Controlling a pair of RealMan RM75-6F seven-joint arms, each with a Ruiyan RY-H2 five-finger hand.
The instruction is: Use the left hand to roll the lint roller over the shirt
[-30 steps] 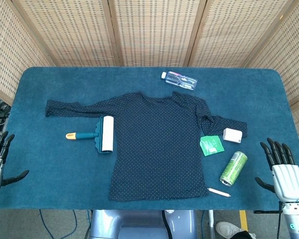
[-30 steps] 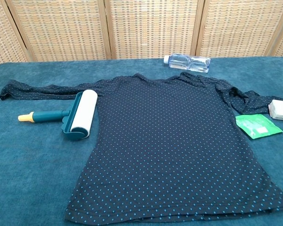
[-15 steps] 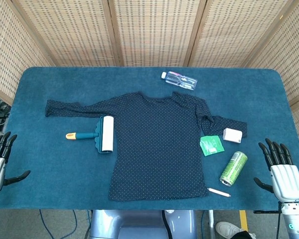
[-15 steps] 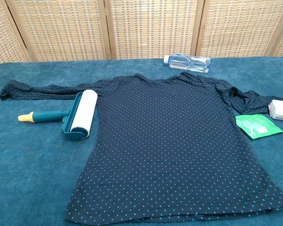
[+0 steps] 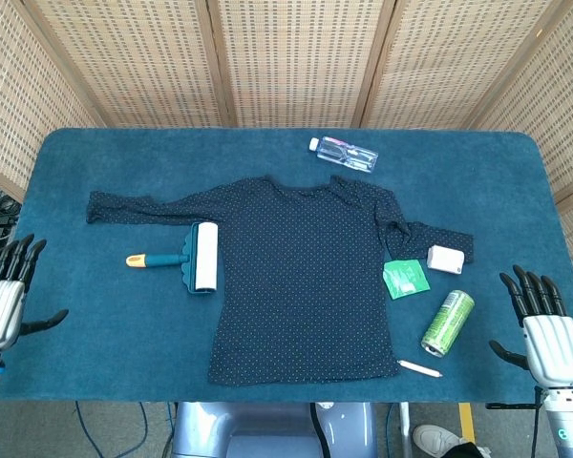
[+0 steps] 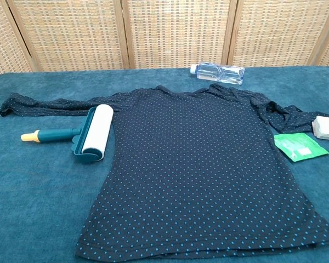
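Observation:
A dark dotted shirt point(image 5: 301, 277) point(image 6: 203, 164) lies flat in the middle of the blue table. The lint roller point(image 5: 196, 258) point(image 6: 90, 133), with a white roll, green frame and yellow-tipped handle, lies at the shirt's left edge, handle pointing left. My left hand point(image 5: 5, 296) hovers at the table's left edge, open with fingers spread, well left of the roller's handle. My right hand point(image 5: 544, 329) is open at the front right corner, holding nothing. Neither hand shows in the chest view.
A clear water bottle point(image 5: 344, 153) point(image 6: 216, 72) lies behind the shirt's collar. To the right of the shirt are a white box point(image 5: 445, 259) point(image 6: 326, 127), a green packet point(image 5: 405, 279) point(image 6: 300, 146), a green can point(image 5: 447, 322) on its side and a pencil point(image 5: 419, 368).
My left hand has moved slightly inward toward the table. The right hand has barely shifted. The roller and shirt have not moved.

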